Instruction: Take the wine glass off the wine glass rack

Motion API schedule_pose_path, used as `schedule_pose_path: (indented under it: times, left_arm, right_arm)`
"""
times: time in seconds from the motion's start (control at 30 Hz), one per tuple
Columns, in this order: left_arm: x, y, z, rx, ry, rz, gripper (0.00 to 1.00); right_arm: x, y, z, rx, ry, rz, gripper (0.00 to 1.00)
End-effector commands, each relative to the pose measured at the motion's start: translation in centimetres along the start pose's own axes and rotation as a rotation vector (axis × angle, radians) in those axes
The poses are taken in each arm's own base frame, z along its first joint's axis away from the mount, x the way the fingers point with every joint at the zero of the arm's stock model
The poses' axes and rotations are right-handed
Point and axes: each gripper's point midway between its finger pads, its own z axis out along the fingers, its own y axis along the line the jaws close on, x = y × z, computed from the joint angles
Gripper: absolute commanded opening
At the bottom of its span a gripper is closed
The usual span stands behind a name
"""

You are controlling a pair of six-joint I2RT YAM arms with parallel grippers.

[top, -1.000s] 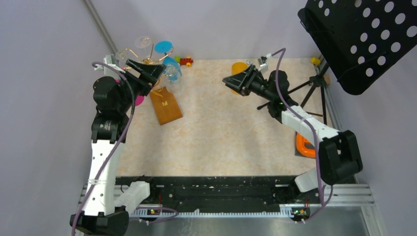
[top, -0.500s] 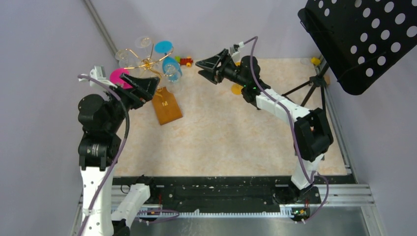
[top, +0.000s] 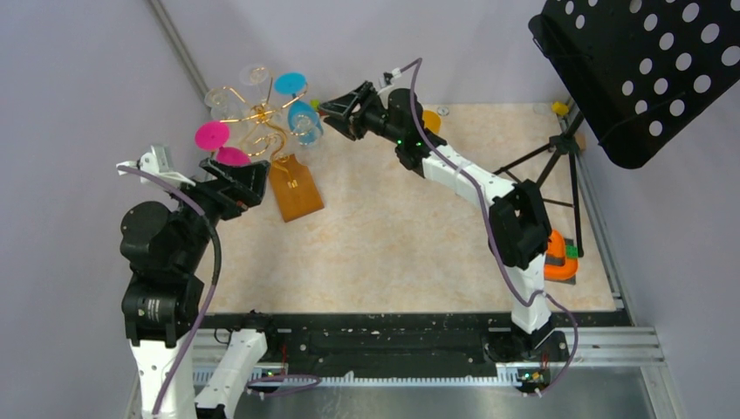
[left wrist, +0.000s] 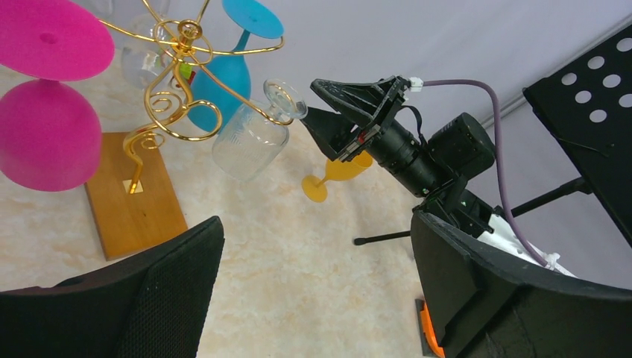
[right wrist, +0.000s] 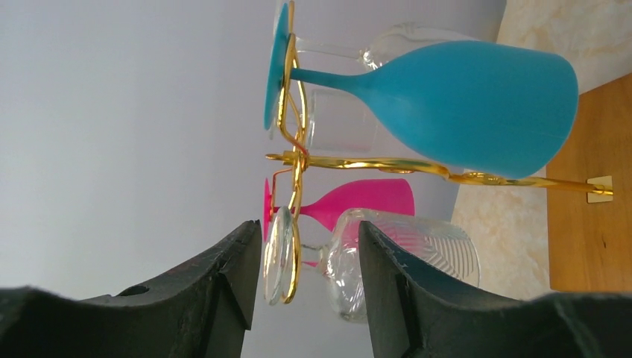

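- The right arm is stretched out long, from the front right of the table to the back left corner. The right gripper points sideways at the wine glass rack.
- Its two fingers are apart and hold nothing. The round foot of the clear wine glass sits just in front of the tips. I cannot tell if a finger touches it.
- That clear wine glass hangs on a gold curl on the side of the rack that faces the right gripper. Its bowl is down and tilted.
- The left arm is bent up tall by the left wall, nearer the front than the rack. The left gripper points toward the rack's wooden base. Its fingers are wide apart and empty.
- A blue wine glass hangs bowl down close beside the clear one. A pink wine glass hangs on the far side of the rack, near the left gripper.
- A yellow-orange wine glass is on the table just past the right gripper.
- A black music stand is at the right side, well apart from the rack.
- An orange thing lies by the right edge. I cannot tell what it is.
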Motion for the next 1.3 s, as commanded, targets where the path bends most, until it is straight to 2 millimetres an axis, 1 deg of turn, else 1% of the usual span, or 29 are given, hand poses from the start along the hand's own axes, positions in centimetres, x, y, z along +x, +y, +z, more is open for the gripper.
schedule_pose_path:
  times: [0.0, 0.13, 0.23, 0.3, 0.53, 0.7, 0.77, 0.9, 0.97, 1.17, 1.23, 1.27]
  left_arm:
    - [-1.2, -0.2, -1.1, -0.011, -0.045, 0.040, 0.99]
    - [-1.2, 0.5, -1.0, -0.039, -0.054, 0.050, 0.99]
    - [-1.0, 1.5, -0.8, -0.084, -0.057, 0.062, 0.99]
    - [-1.0, 2.0, -0.7, -0.108, -0.055, 0.067, 0.99]
    - [-0.8, 2.6, -0.9, -0.132, -0.055, 0.078, 0.99]
    - [-0.5, 2.9, -0.7, -0.137, -0.047, 0.080, 0.99]
    - [-0.4, 2.9, -0.7, -0.139, -0.045, 0.077, 0.99]
    - [-0.1, 3.2, -0.6, -0.144, -0.038, 0.070, 0.99]
    - [-0.1, 3.2, -0.6, -0.145, -0.038, 0.070, 0.99]
    - [-0.2, 3.1, -0.6, -0.143, -0.040, 0.072, 0.99]
    - [-0.2, 3.2, -0.5, -0.144, -0.038, 0.073, 0.99]
    - [-0.1, 3.2, -0.5, -0.145, -0.037, 0.073, 0.99]
  right_arm:
    - [0.0, 2.2, 0.9, -0.043, 0.009, -0.018, 0.51]
    - [0.5, 2.9, 1.0, -0.065, 0.025, -0.037, 0.49]
    - [1.1, 3.8, 1.2, -0.102, 0.059, -0.060, 0.45]
    - [1.5, 4.1, 1.2, -0.113, 0.081, -0.070, 0.44]
    - [2.1, 4.0, 1.2, -0.077, 0.108, -0.089, 0.42]
    - [2.4, 3.5, 1.3, -0.050, 0.120, -0.069, 0.35]
    - [2.6, 3.3, 1.3, -0.044, 0.130, -0.057, 0.29]
    - [2.7, 3.3, 1.5, -0.036, 0.149, -0.049, 0.28]
    - [2.8, 3.4, 1.4, -0.037, 0.154, -0.048, 0.27]
    - [2.8, 4.3, 1.0, -0.054, 0.149, -0.051, 0.11]
    - [2.9, 4.6, 0.9, -0.063, 0.158, -0.046, 0.10]
    - [3.0, 4.7, 0.8, -0.066, 0.162, -0.043, 0.10]
